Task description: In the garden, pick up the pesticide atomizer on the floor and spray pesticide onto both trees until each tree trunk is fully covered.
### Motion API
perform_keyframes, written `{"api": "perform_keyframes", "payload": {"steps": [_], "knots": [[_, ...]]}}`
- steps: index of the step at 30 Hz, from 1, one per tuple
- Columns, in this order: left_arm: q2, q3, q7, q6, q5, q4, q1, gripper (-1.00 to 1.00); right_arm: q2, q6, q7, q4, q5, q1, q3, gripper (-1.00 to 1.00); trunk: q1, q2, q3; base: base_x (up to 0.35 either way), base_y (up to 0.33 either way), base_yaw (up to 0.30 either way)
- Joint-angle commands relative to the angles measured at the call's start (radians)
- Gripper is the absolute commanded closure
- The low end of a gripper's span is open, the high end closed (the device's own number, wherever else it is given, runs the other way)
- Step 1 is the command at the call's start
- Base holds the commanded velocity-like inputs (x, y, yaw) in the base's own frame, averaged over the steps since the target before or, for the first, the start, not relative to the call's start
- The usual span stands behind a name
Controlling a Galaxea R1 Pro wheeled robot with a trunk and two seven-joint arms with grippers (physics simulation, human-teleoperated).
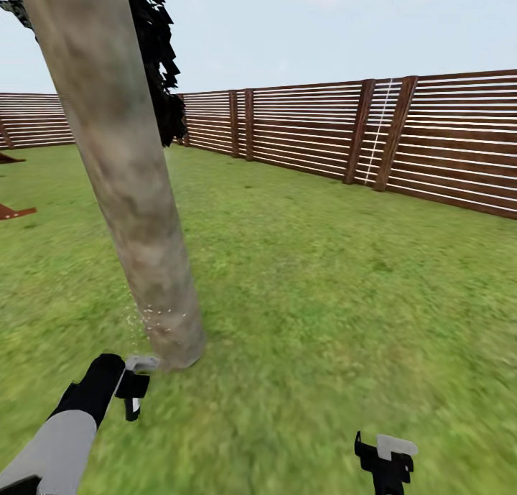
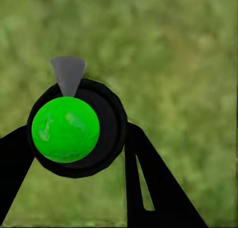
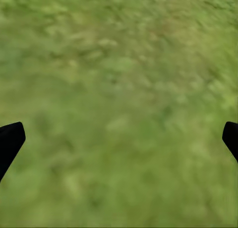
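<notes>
Right now the left gripper [image 2: 74, 138] pinches the pesticide atomizer [image 2: 74, 128] just beside the foot of the tree trunk [image 1: 122, 172] — pale specks dot the bark low down. Right gripper [image 3: 119, 138] hangs over grass [image 1: 323, 265], fingers spread wide.

You saw a mottled grey-brown trunk [image 1: 126, 172], a blurry green lawn [image 1: 345, 279], a brown slatted fence [image 1: 445, 139], and your black left tool [image 2: 74, 138] around a bright green-topped bottle [image 2: 65, 129].

Tree trunk [image 1: 122, 164] and crown cut off above.
</notes>
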Motion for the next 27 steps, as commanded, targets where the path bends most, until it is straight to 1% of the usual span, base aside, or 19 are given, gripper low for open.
{"api": "perform_keyframes", "payload": {"steps": [1,2,4,5,6,7,8,9,11,13,15,17,18,21,22,23,27], "knots": [[-0.001,0.005,-0.01,0.0,-0.009,0.038,-0.001,1.0,0.0,-0.003,-0.003,0.001,0.01,-0.001,-0.008,-1.0,0.0,0.0,-0.001,0.039,-0.016,0.0],[-0.009,0.003,-0.01,-0.001,-0.008,0.092,-0.001,1.0,0.0,-0.003,-0.003,0.001,0.01,-0.001,-0.008,-1.0,0.0,0.0,-0.001,0.013,-0.005,0.0],[-0.027,0.003,-0.01,-0.001,-0.009,0.119,-0.002,1.0,0.0,-0.003,-0.003,0.001,0.01,-0.001,-0.008,-1.0,0.0,0.0,-0.001,0.005,-0.002,0.0],[-0.031,0.001,-0.01,0.0,-0.011,0.126,-0.002,1.0,-0.001,-0.003,-0.003,0.001,0.01,-0.001,-0.008,-1.0,0.0,0.0,-0.001,0.002,-0.001,0.0],[-0.025,0.005,-0.01,0.003,-0.013,0.129,-0.002,1.0,-0.002,-0.003,-0.003,0.001,0.01,-0.001,-0.008,-1.0,0.0,0.0,-0.001,0.0,0.0,0.0],[0.025,0.008,-0.01,0.007,-0.015,0.13,-0.002,1.0,-0.003,-0.003,-0.003,0.001,0.01,-0.001,-0.008,-1.0,0.0,0.0,-0.001,0.0,0.0,0.0],[0.065,0.008,-0.01,0.009,-0.015,0.133,-0.002,1.0,-0.003,-0.003,-0.003,0.001,0.01,-0.001,-0.008,-1.0,0.0,0.0,-0.001,0.0,0.0,0.0],[0.073,0.004,-0.01,0.01,-0.015,0.133,-0.002,1.0,-0.003,-0.003,-0.003,0.001,0.01,-0.001,-0.008,-1.0,0.0,0.0,-0.001,0.0,0.0,0.0],[0.068,0.003,-0.01,0.01,-0.014,0.133,-0.002,1.0,-0.003,-0.003,-0.003,0.001,0.01,-0.001,-0.008,-1.0,0.0,0.0,-0.001,0.0,0.0,0.0],[0.034,0.004,-0.009,0.009,-0.014,0.131,-0.002,1.0,-0.003,-0.003,-0.003,0.001,0.01,-0.001,-0.008,-1.0,0.0,0.0,-0.001,0.0,0.0,0.0],[0.025,0.0,-0.009,0.01,-0.016,0.123,-0.002,1.0,-0.003,-0.003,-0.003,0.001,0.01,-0.001,-0.008,-1.0,0.0,0.0,-0.001,0.0,0.0,0.0],[0.034,0.007,-0.009,0.01,-0.016,0.117,-0.002,1.0,-0.003,-0.003,-0.003,0.001,0.01,-0.001,-0.008,-1.0,0.0,0.0,-0.001,0.0,0.0,0.0],[0.035,0.004,-0.009,0.01,-0.016,0.116,-0.003,1.0,-0.002,-0.003,-0.003,0.001,0.01,-0.001,-0.008,-1.0,0.0,0.0,-0.001,0.043,-0.025,0.0],[0.028,-0.004,-0.001,0.009,-0.018,0.116,-0.003,1.0,-0.002,-0.003,-0.003,0.001,0.01,-0.001,-0.008,-1.0,0.0,0.0,-0.001,0.141,-0.125,0.0],[0.029,0.005,0.046,0.007,-0.013,0.121,-0.003,1.0,-0.001,-0.003,-0.003,0.001,0.01,-0.001,-0.007,-1.0,0.0,0.0,-0.001,0.225,-0.182,0.0],[0.031,0.007,0.065,0.005,-0.009,0.128,-0.003,1.0,-0.001,-0.003,-0.003,0.001,0.01,-0.001,-0.007,-1.0,0.0,0.0,-0.001,0.232,-0.185,0.0],[0.028,0.008,0.086,0.0,-0.005,0.146,-0.002,1.0,0.0,-0.003,-0.003,0.001,0.01,-0.001,-0.007,-1.0,0.0,0.0,-0.001,0.237,-0.188,0.009]]}}
